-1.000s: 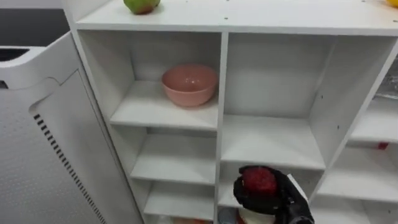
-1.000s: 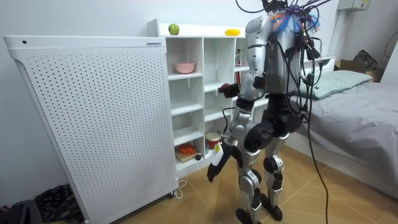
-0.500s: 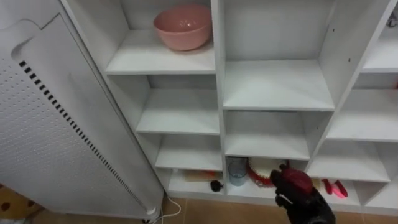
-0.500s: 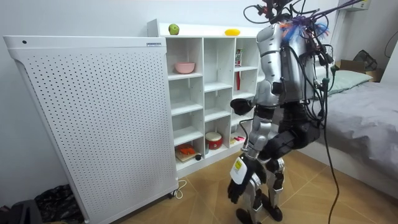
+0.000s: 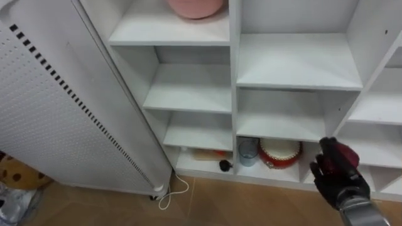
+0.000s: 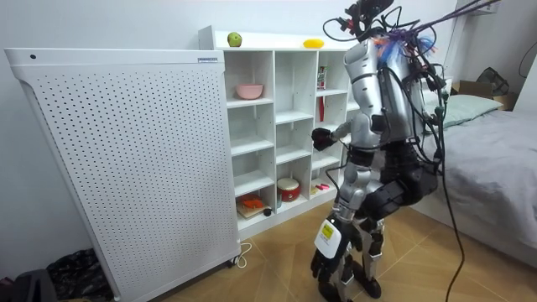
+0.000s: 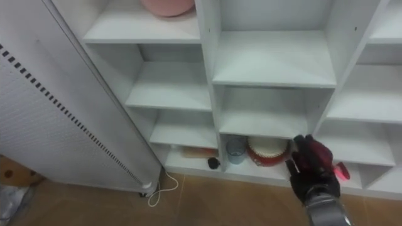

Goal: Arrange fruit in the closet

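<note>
Robot is standing before the closet [image 5: 233,69], right hand [image 5: 338,181] fingers clenching a red fruit [image 5: 343,152] near the low shelves, prob. picking a compartment. Left hand [image 6: 322,262] is hanging low; fingers: cannot tell.

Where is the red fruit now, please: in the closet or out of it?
Out. The right hand is curled round the fruit in front of the closet, not inside it.

A dark red, round fruit [image 5: 343,153] sits clasped in the right hand [image 5: 339,183], low in front of the white closet's [image 5: 295,59] bottom row. On the closet's top lie a green apple [image 6: 234,39], near its left end, and a yellow fruit [image 6: 313,43] further right.
</note>
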`<state>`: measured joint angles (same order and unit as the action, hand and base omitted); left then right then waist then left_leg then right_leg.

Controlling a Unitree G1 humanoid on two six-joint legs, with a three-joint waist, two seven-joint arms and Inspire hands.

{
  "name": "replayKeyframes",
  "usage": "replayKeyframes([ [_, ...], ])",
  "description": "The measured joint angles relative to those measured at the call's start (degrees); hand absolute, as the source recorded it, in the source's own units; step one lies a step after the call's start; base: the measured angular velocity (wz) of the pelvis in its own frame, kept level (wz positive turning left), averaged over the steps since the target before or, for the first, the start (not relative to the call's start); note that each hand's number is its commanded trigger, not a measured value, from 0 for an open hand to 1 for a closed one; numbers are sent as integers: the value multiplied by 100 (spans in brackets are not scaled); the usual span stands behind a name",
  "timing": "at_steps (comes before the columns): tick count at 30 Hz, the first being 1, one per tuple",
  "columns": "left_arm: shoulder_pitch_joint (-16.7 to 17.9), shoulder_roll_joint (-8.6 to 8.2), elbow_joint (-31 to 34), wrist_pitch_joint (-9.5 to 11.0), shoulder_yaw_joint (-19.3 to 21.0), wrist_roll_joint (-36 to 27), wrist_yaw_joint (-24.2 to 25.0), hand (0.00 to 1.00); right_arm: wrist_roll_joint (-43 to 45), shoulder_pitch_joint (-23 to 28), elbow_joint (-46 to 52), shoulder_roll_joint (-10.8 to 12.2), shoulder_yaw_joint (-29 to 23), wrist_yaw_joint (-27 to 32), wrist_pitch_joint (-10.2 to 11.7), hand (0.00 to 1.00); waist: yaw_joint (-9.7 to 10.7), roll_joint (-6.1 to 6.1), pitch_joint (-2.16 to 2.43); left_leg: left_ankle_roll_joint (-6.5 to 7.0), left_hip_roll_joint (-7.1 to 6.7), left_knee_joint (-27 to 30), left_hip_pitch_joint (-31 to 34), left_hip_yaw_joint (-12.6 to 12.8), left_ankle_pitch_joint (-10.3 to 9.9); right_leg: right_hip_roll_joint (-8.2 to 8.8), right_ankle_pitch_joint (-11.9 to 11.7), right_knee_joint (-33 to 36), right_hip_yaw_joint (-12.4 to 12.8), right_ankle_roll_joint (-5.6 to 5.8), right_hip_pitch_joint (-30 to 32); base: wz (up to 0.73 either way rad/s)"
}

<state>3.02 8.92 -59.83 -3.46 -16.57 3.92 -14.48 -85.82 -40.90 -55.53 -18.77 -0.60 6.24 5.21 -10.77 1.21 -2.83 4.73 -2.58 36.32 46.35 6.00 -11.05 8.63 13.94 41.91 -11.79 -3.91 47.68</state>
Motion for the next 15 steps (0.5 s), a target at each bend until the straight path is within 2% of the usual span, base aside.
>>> replayKeyframes([
  [7,31,53,106,-20,-9,4,-62,0,-201,-489,11,-91,-123,37,-2,100,-109,-2,7,47,-12,228,319,-3,-30,51,27,190,-5,11,284,2],
  [15,65,197,300,-18,-39,5,-91,0,-256,-626,30,-346,-191,102,22,100,-213,1,9,53,-47,318,471,-36,-31,141,77,305,-104,6,394,7],
])
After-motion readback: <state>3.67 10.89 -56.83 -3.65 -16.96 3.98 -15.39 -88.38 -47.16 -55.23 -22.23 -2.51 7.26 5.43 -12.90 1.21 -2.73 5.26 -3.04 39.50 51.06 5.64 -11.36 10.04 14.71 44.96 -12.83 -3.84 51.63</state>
